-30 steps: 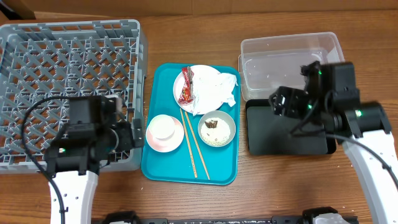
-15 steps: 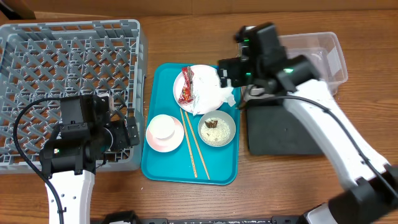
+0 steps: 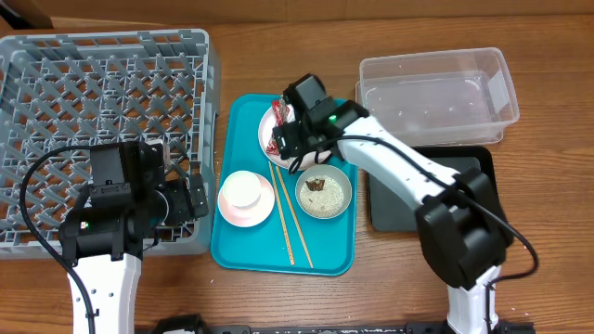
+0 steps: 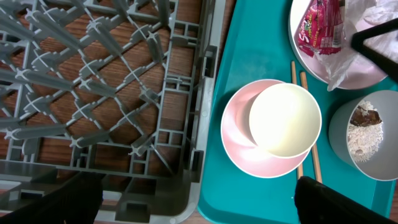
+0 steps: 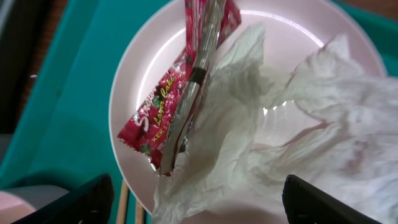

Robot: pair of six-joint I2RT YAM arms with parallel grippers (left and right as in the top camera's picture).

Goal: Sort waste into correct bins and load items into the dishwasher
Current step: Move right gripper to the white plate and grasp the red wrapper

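Red wrapper (image 5: 155,124) on plate (image 5: 134,74) below my spread right fingers (image 5: 81,202); waste step. Next: descend, pinch it. My left fingers (image 4: 56,199) spread too.

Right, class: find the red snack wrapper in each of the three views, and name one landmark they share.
Overhead: the red snack wrapper is just above centre, at the tray's far end.
Left wrist: top right corner.
Right wrist: left of centre, on the plate beside the napkin.
Shared landmark: the teal tray.
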